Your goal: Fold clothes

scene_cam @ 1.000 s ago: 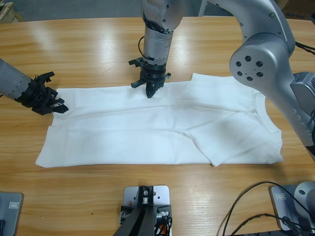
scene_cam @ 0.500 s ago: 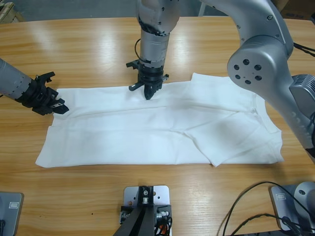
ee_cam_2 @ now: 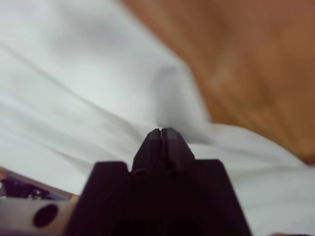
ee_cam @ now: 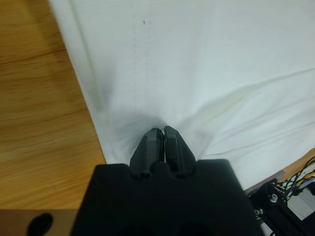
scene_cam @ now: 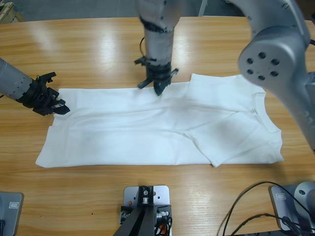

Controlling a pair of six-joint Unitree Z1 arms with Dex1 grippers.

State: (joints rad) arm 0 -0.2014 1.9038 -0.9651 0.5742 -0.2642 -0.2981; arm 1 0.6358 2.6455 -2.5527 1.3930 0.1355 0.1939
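Note:
The white T-shirt (scene_cam: pixel 147 132) lies flat across the table, its collar and small neck label (scene_cam: pixel 254 111) to the right and its hem to the left. No chest lettering shows. My left gripper (scene_cam: pixel 61 107) comes in from the left edge and is shut on the hem's far corner; the cloth (ee_cam: pixel 197 64) puckers around its closed tips (ee_cam: pixel 160 132). My right gripper (scene_cam: pixel 159 91) reaches down from the top and is shut on the shirt's far edge near the middle, where the white cloth (ee_cam_2: pixel 74 98) bunches at its tips (ee_cam_2: pixel 162 132).
The right arm's large silver elbow (scene_cam: pixel 275 54) hangs over the table's right end, above the collar. Black cables (scene_cam: pixel 246 206) trail at the near right corner. Bare wood (scene_cam: pixel 78 54) runs along the far side, and more bare wood (scene_cam: pixel 74 191) along the near side.
The right gripper has shifted a little to the right along the shirt's far edge, and its elbow swung right with it. The left gripper has stayed put.

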